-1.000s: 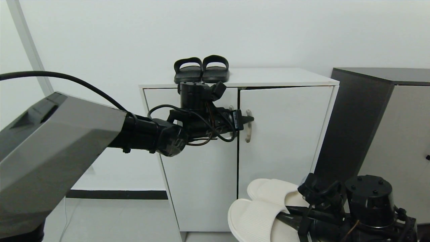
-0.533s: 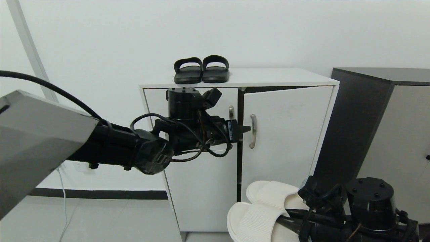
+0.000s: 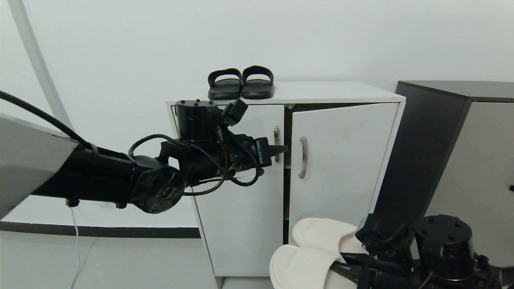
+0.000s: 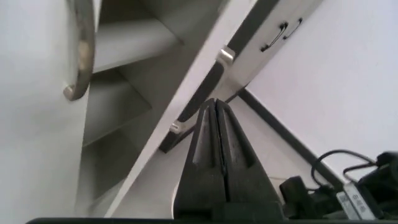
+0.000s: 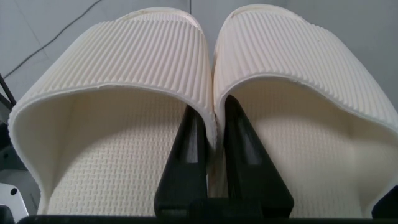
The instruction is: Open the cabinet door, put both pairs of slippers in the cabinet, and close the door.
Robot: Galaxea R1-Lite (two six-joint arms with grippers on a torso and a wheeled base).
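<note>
Up close, the left wrist view had the left tool (image 4: pixel 216 107) with its fingers pressed together on nothing, and beyond its tip shelves (image 4: pixel 130 40) inside the cabinet (image 3: pixel 341 93). From the head view the right door (image 3: pixel 341 168) stood ajar with a dark gap along its left edge. The tool tip lay just before that gap, apart from the door's handle (image 3: pixel 303 157). The black slippers (image 3: pixel 241 83) sat side by side on the cabinet top, toward its left end. In the right wrist view the right tool (image 5: pixel 214 121) pinched the touching inner walls of the white slippers (image 5: pixel 124 74) — one finger inside each. The pair hung low before the right door.
</note>
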